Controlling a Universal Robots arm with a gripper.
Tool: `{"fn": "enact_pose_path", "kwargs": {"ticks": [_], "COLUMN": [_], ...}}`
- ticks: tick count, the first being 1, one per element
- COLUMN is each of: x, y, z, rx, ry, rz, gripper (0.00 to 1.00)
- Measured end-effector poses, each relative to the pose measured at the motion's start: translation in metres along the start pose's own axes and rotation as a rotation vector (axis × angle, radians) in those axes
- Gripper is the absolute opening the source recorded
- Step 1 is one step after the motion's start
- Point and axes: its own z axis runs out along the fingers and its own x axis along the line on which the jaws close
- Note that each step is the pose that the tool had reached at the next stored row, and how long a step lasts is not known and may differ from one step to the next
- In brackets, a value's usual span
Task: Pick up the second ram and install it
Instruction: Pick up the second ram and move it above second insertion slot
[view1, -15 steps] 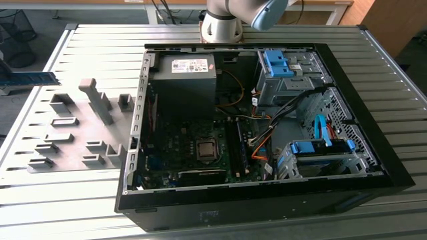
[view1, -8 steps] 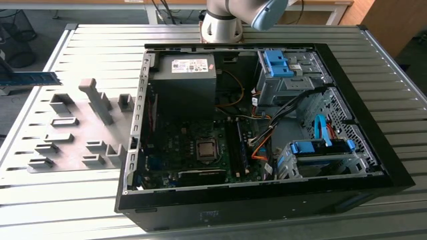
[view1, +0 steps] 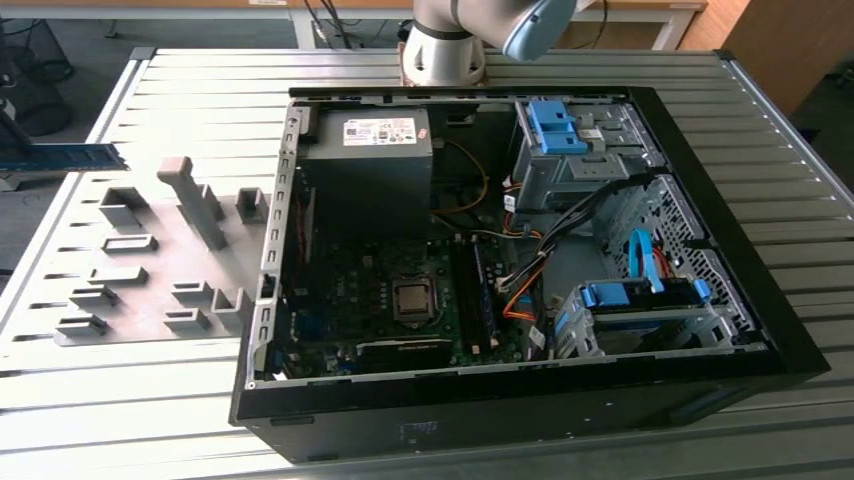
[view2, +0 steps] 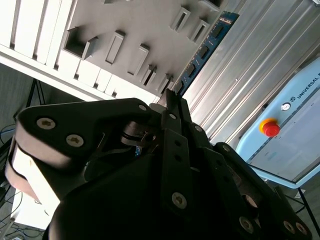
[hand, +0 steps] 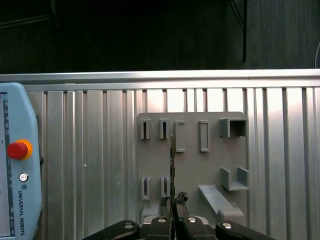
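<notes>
Grey slotted tray (hand: 192, 167) near held ram (view2: 205, 47)

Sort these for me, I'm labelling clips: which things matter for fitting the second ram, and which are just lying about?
Job in hand:
second ram
gripper, shut on it
open computer case

Lying about:
grey slotted rack
teach pendant
blue drive-bay latches
</notes>
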Motion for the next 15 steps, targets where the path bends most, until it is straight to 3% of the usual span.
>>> {"fn": "enact_pose_path", "kwargs": {"ticks": [15], "x": [-0.0004], "y": [-0.0115], "z": [-0.0001], "rx": [0.0001], "ry": [-0.0001], "rz": [0.000], "gripper": [0.14]}}
